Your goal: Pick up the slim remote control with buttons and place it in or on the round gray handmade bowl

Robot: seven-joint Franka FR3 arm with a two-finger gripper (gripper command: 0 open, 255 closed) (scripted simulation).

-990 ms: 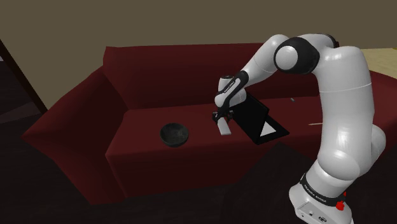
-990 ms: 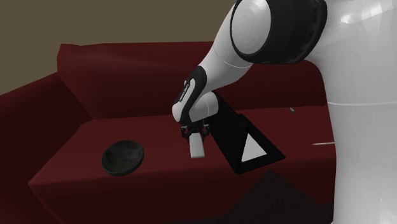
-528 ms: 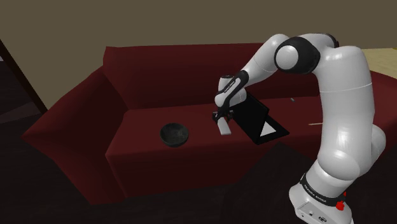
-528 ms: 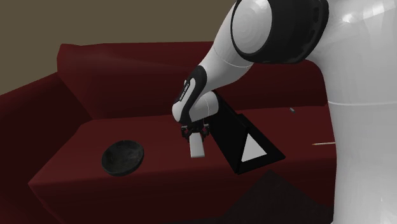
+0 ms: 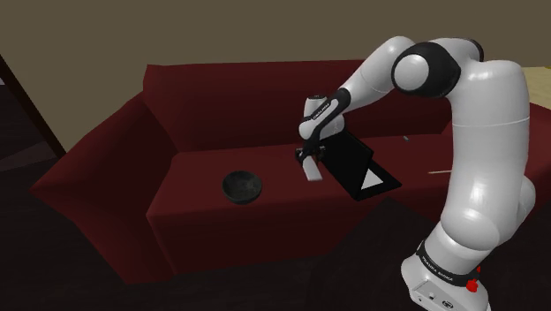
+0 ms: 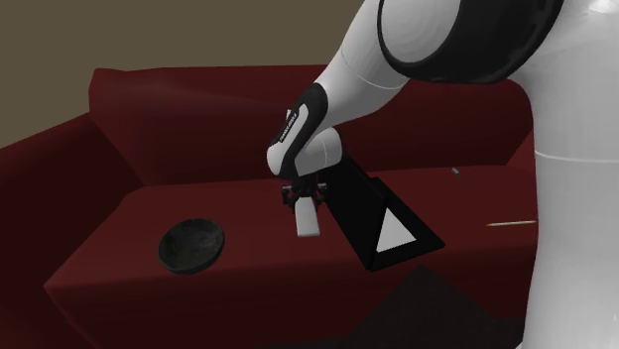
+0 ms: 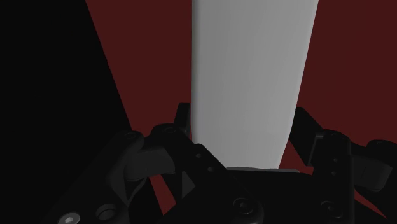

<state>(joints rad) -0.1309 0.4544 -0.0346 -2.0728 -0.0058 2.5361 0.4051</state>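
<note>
Raised slightly, the remote point(image 5: 310, 171), clamped in the hand point(image 5: 305, 158), should be carried steadily toward the bowl point(image 5: 242, 186) at nine o'clock.

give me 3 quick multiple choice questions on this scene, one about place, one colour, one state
1. Where is the bowl? A on the floor; B on the sofa seat; C on the sofa back.
2. What colour is the remote? A white; B red; C blue.
3. The gripper is: A open; B shut on nothing; C shut on the remote.
Answers: 1 B, it rests on the seat cushion; 2 A, it shows plain white; 3 C, the remote is clamped in it.
</note>
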